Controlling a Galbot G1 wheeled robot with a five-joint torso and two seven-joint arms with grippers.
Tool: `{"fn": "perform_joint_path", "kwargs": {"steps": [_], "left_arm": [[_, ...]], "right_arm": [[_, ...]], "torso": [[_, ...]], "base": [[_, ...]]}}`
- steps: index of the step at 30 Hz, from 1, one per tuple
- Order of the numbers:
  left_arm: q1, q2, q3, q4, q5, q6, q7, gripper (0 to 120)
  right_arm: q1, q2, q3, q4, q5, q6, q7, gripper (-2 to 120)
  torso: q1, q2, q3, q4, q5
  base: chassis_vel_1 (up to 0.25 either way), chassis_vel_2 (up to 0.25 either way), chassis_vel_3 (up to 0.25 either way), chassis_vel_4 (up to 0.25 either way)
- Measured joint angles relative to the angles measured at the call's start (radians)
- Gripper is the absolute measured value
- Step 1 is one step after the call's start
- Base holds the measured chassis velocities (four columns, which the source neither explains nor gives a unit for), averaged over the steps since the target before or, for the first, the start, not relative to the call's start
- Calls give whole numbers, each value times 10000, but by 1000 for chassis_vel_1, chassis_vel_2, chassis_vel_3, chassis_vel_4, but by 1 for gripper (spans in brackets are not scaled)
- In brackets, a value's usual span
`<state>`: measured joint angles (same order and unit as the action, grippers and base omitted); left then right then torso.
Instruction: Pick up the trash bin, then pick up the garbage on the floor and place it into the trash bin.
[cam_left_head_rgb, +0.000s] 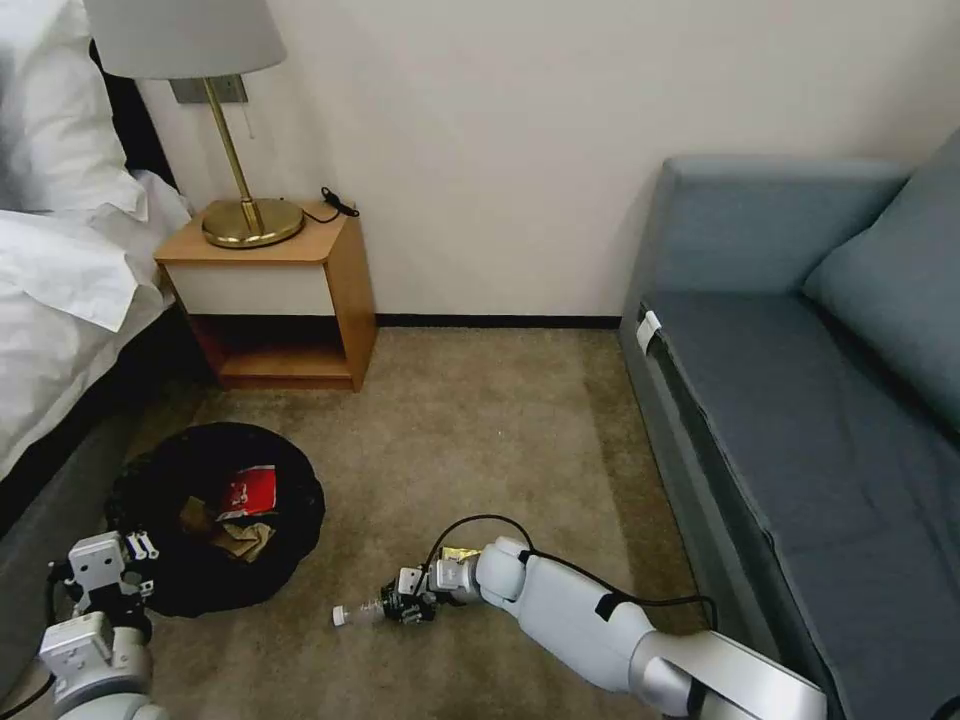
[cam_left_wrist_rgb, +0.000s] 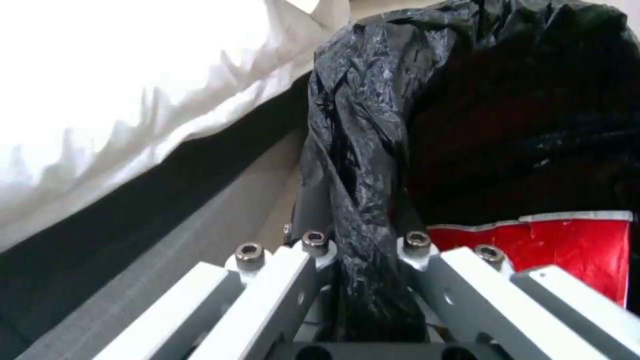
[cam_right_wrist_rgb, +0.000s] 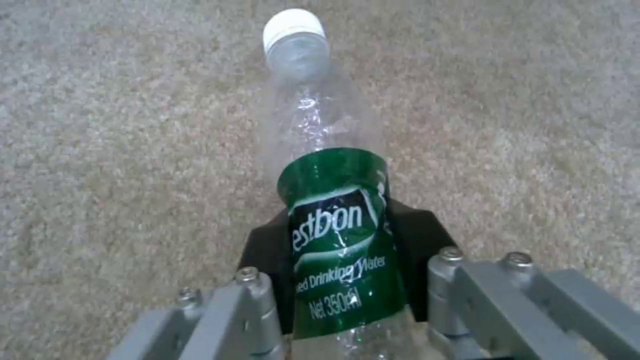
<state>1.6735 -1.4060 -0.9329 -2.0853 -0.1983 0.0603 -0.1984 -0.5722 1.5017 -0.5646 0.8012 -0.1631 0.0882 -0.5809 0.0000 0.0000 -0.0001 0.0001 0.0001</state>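
Note:
The trash bin (cam_left_head_rgb: 215, 590), draped in a crinkly black bag, is held up off the carpet beside the bed. A red-and-white packet (cam_left_head_rgb: 250, 492) and crumpled brown paper (cam_left_head_rgb: 245, 540) lie inside it. My left gripper (cam_left_head_rgb: 138, 550) is shut on the bin's near rim, and the bag (cam_left_wrist_rgb: 360, 150) is pinched between its fingers (cam_left_wrist_rgb: 313, 200). My right gripper (cam_left_head_rgb: 405, 605) is down at the carpet, shut on the clear green-labelled bottle (cam_right_wrist_rgb: 333, 220) with its white cap (cam_left_head_rgb: 342, 616) pointing away from the wrist. A gold snack wrapper (cam_left_head_rgb: 460, 553) peeks out behind the right wrist.
The bed (cam_left_head_rgb: 60, 300) runs along the left, close to the bin. A wooden nightstand (cam_left_head_rgb: 290, 300) with a brass lamp (cam_left_head_rgb: 240, 215) stands by the far wall. A grey sofa (cam_left_head_rgb: 800, 400) fills the right side. Open carpet (cam_left_head_rgb: 480, 430) lies between them.

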Motion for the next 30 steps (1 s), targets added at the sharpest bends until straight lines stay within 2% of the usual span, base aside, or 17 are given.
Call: {"fn": "perform_joint_path", "kwargs": {"steps": [14, 18, 23, 24, 28, 30], "left_arm": [[-45, 86, 57, 119, 31, 12, 175, 3], [69, 168, 20, 98, 12, 8, 205, 3], [146, 297, 16, 7, 7, 19, 215, 3], [151, 337, 28, -29, -11, 25, 221, 3], [4, 447, 76, -27, -133, -92, 346, 3], [-38, 456, 88, -16, -139, -108, 360, 3]], "right_arm": [[-175, -241, 820, 255, -161, 339, -306, 30], [-220, -501, 1288, 823, 416, 239, -292, 30], [-230, -763, 2220, 1500, 924, 21, -391, 30], [-229, -849, 2851, 1649, 1001, 29, -470, 30], [-82, -923, 4211, 1543, 824, 311, -573, 30], [-40, -921, 4417, 1535, 863, 322, -574, 30]], "torso": [[0, 0, 2, -1, -4], [0, -1, 2, 0, -1], [0, 0, 1, -1, 1], [0, 0, 1, 0, 1], [0, -1, 2, -2, 1], [0, 0, 2, -3, 1]], "base": [[0, 0, 0, 0], [0, 0, 0, 0], [0, 0, 0, 0], [0, 0, 0, 0], [0, 0, 0, 0], [0, 0, 0, 0]]}}
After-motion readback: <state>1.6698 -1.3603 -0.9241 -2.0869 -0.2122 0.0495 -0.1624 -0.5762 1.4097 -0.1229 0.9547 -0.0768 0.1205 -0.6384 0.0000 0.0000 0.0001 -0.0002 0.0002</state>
